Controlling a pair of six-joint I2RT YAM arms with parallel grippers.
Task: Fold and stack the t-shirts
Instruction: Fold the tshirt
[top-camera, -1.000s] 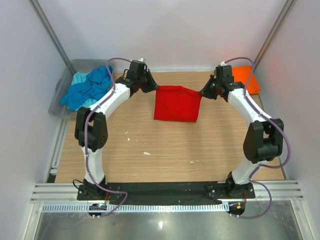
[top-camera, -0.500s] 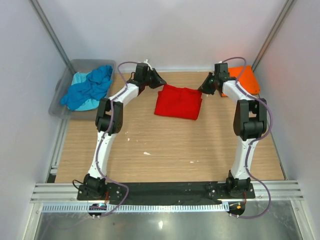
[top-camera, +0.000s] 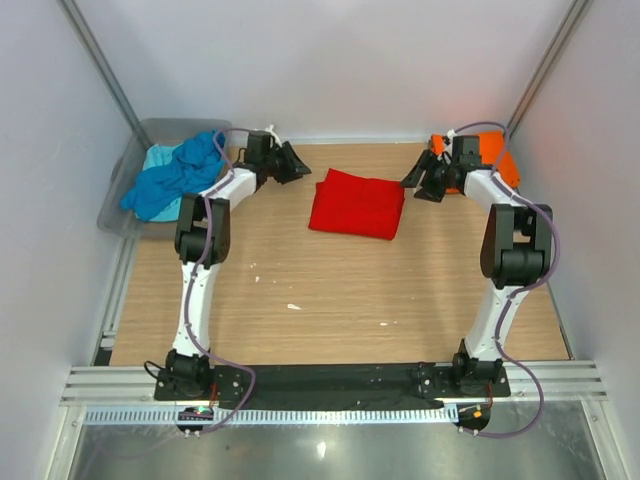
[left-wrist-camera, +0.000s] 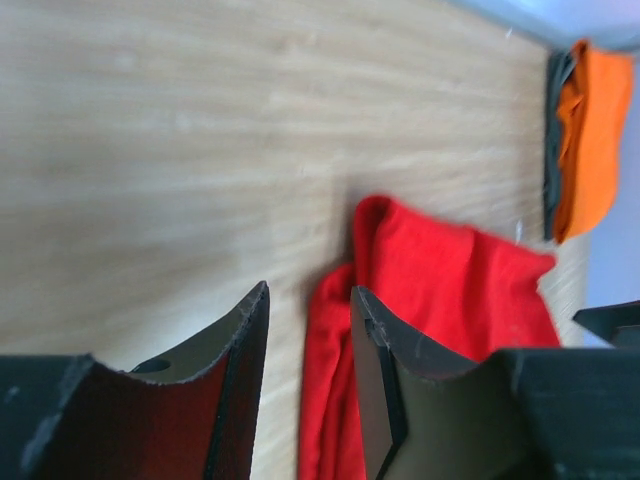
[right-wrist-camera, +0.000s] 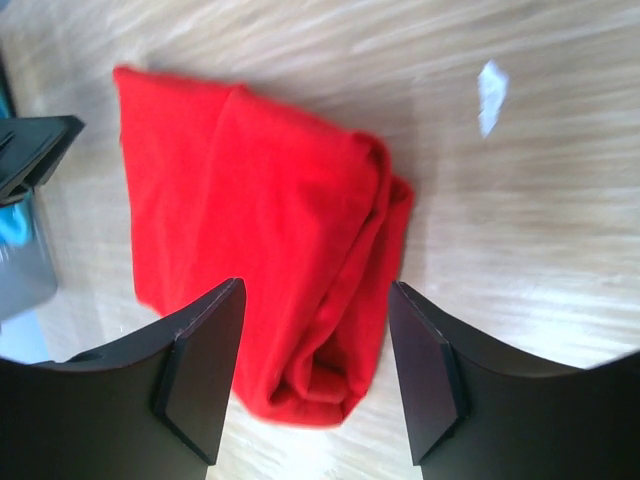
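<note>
Both pincers are empty: the left gripper (top-camera: 297, 165) has only a narrow gap between its fingers, and the right gripper (top-camera: 413, 184) is spread wide. Between them, the folded red t-shirt (top-camera: 357, 208) lies on the far middle of the table (top-camera: 330, 300). The orange t-shirt (top-camera: 495, 155) lies folded at the far right corner. Far left, the grey tub (top-camera: 150, 128) holds a crumpled blue t-shirt (top-camera: 178, 182) and a pale turquoise t-shirt (top-camera: 157, 158).

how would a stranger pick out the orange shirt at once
Go to the wooden table, far right corner. A folded orange t-shirt lies there. The red shirt sits mid-table and the blue ones fill the tub; only this is orange.
</note>
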